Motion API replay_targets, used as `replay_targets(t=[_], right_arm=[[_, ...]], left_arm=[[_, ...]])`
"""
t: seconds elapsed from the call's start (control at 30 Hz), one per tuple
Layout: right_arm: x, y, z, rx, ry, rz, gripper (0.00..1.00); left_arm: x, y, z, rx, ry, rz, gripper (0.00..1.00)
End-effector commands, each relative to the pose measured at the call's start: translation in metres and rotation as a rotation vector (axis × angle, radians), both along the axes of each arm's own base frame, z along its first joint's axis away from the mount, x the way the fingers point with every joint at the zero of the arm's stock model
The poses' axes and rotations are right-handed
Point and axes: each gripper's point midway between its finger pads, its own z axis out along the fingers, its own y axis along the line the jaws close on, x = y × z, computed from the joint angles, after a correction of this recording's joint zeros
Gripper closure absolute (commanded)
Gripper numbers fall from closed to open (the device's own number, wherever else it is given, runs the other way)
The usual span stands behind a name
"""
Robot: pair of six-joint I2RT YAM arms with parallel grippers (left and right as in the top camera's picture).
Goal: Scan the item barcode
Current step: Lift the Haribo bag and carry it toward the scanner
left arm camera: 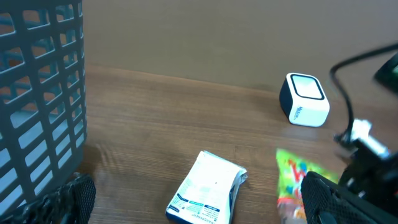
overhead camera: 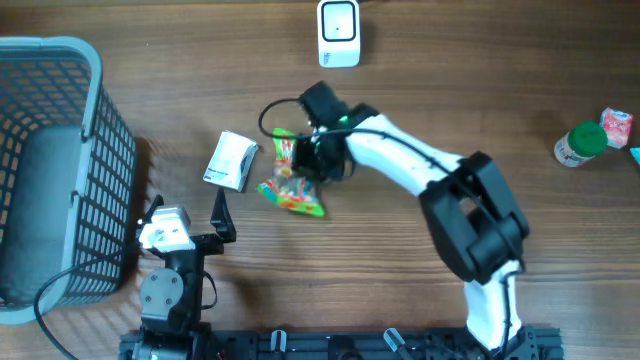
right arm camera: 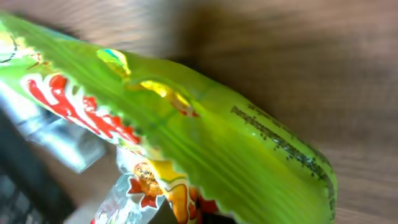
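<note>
Snack packet near table centre, below scanner — right gripper jaws closed tight on its upper part. Left gripper jaws spread wide, holding nothing — beside basket.

- Snack bag: glossy green and yellow, with red lettering and cartoon prints. It has a saw-toothed seam along one edge and a line of small dark print near that seam. It is held crumpled in the right gripper near the middle of the table, its lower end slanting to the right.
- Scanner: a small white box with rounded corners, a dark-outlined window on its face and a dark side. It stands at the table's far edge, well apart from the snack bag.
</note>
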Motion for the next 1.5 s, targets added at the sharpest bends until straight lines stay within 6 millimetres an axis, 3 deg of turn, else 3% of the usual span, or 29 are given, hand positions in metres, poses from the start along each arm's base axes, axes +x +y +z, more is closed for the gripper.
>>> replay_targets(t=[0.0, 0.1, 0.17, 0.27, 0.33, 0.5, 0.57, 0.7, 0.87, 0.93, 1.13, 1.47], right_arm=[[0.002, 0.001, 0.112, 0.363, -0.290, 0.370, 0.96], [-0.012, -0.001, 0.173, 0.661, -0.473, 0.588, 0.96], [-0.022, 0.004, 0.198, 0.824, -0.623, 0.734, 0.95], [-0.017, 0.008, 0.206, 0.843, -0.710, 0.770, 0.95], [-0.014, 0.011, 0.212, 0.864, -0.609, 0.687, 0.96], [-0.027, 0.004, 0.200, 0.803, -0.086, 0.368, 0.95], [-0.035, 0.001, 0.194, 0.796, -0.072, 0.386, 0.95], [-0.064, -0.004, 0.200, 0.958, 0.136, 0.401, 0.96], [-0.061, 0.003, 0.172, 1.008, 0.334, 0.356, 0.96], [-0.058, 0.015, 0.156, 0.990, 0.444, 0.340, 0.96], [-0.065, 0.060, 0.158, 0.950, 0.476, 0.453, 0.96], [-0.057, 0.059, 0.140, 0.926, 0.537, 0.406, 0.96]], left_arm=[[0.000, 0.001, -0.002, -0.008, -0.001, 0.007, 0.00], [0.000, 0.001, -0.002, -0.008, -0.001, 0.007, 0.00], [0.000, 0.001, -0.002, -0.008, -0.001, 0.007, 0.00], [0.000, 0.001, -0.002, -0.008, -0.001, 0.007, 0.00], [0.000, 0.001, -0.002, -0.008, -0.001, 0.006, 0.00], [0.000, 0.001, -0.002, -0.008, -0.001, 0.007, 0.00], [0.000, 0.001, -0.002, -0.008, -0.001, 0.007, 0.00], [0.000, 0.001, -0.002, -0.008, -0.001, 0.006, 0.00], [0.000, 0.001, -0.002, -0.008, -0.001, 0.007, 0.00], [0.000, 0.001, -0.002, -0.008, -0.001, 0.007, 0.00], [0.000, 0.001, -0.002, -0.008, -0.001, 0.007, 0.00], [0.000, 0.001, -0.002, -0.008, -0.001, 0.007, 0.00]])
